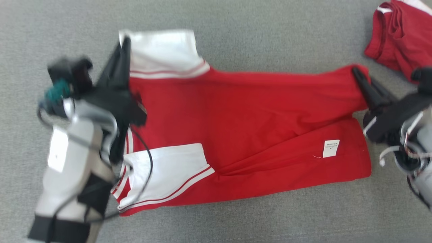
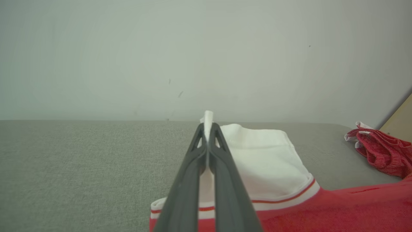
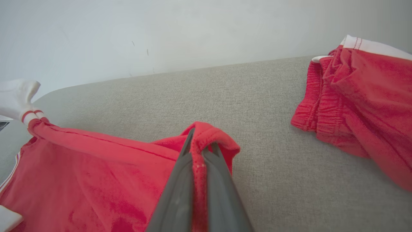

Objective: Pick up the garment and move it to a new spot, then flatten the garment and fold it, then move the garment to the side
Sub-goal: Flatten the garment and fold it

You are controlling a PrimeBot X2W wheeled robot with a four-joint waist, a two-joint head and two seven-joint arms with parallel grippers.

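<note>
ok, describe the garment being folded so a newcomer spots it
Middle of the grey surface: a long red garment with white panels, spread out. Unlike the bunched red pile at the far right, it is pinched at its ends by the left tool and right tool.

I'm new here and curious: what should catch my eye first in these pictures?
A red garment lies stretched across the grey surface. The left tool pinches its white cuff, and the right tool pinches its red far end. A second red heap sits at the far right.
</note>
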